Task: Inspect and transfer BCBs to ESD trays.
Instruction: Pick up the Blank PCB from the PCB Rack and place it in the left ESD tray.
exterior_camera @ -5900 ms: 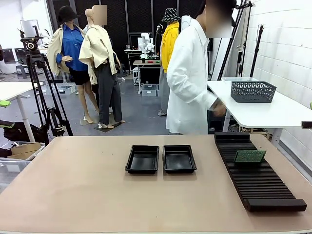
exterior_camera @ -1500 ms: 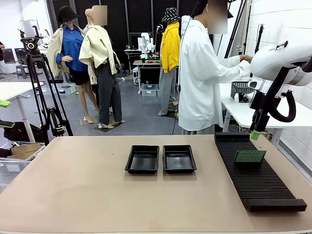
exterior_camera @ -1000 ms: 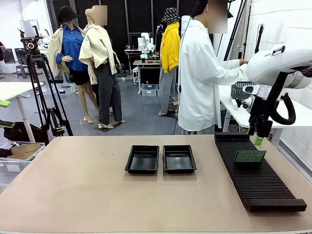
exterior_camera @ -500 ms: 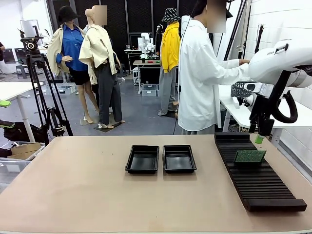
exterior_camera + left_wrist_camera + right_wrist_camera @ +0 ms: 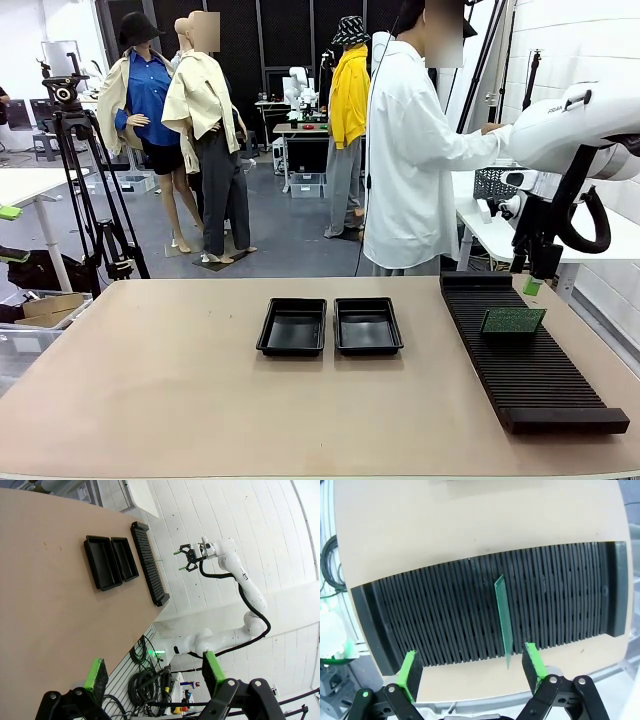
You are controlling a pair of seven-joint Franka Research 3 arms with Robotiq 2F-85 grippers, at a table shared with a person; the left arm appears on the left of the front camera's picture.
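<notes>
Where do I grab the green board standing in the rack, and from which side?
Probably its top edge, from straight above: the BCB stands on edge in a slot of the rack, lower edge sunk between ribs. Pinch its two flat faces.

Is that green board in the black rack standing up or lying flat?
Standing up: the board sits on edge in a rack slot.

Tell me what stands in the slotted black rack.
One green BCB stands on edge in a slot of the rack; its bottom edge is hidden between the ribs.
</notes>
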